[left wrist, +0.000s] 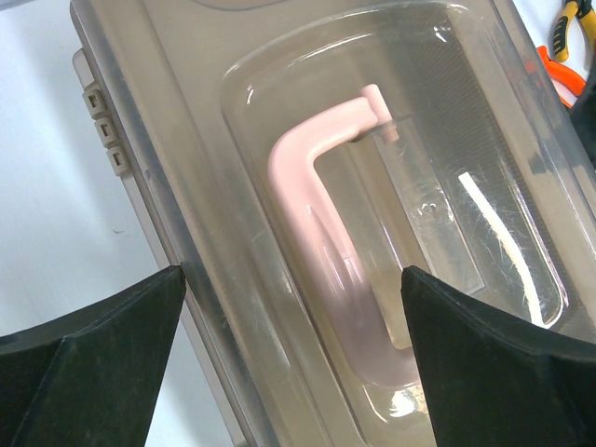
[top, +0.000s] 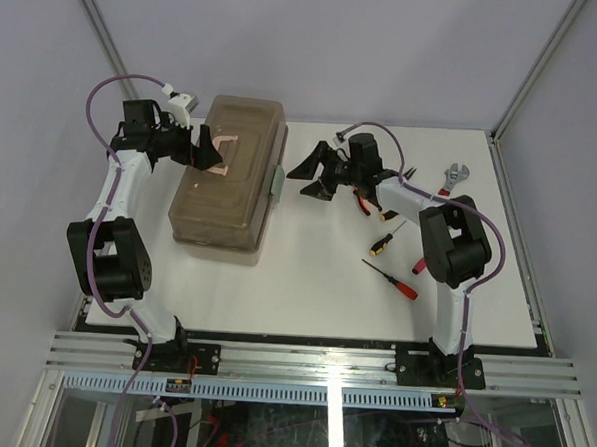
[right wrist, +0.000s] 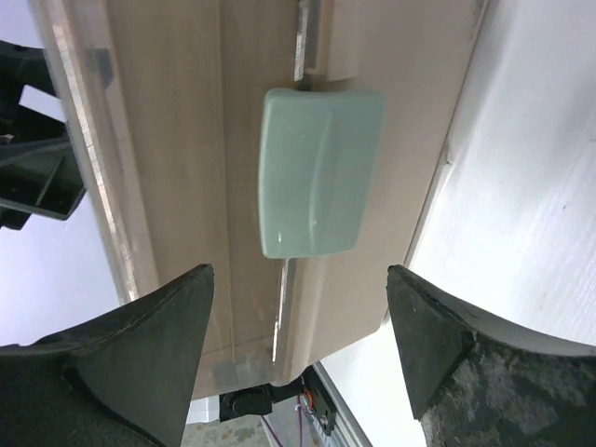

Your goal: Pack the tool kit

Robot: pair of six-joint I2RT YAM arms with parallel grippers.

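Tan toolbox sits shut, mid-left on the surface; screwdriver and wrench loose to its right. Left gripper wide over the handle, right gripper wide facing the latch, probably fastened. Next I pop it, then lift the lid.

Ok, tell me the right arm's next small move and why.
Probably ease the open right hand forward onto the pale green latch to unclip it: the toolbox is shut, the hand faces the latch without touching it, and the red-handled screwdriver lies outside it.
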